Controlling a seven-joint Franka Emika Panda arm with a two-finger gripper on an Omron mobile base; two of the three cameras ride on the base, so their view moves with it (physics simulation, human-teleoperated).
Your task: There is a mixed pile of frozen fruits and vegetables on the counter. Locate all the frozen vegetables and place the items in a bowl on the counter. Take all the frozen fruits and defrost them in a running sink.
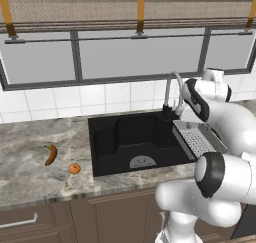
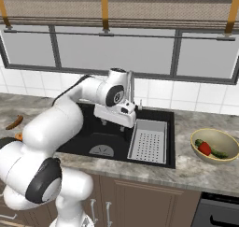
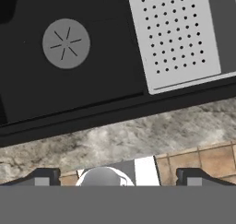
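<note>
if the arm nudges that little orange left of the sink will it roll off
Probably it would roll: the orange looks round with no flat side. It sits close to the counter's front edge, so a forward push could send it off. Its smooth skin may also slip between narrow fingers; a centred grip seems safer.

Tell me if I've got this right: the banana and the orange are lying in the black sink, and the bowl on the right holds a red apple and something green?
Not quite. The banana and orange lie on the counter left of the sink, as the left base view shows. The bowl does hold the apple and green vegetable.
</note>
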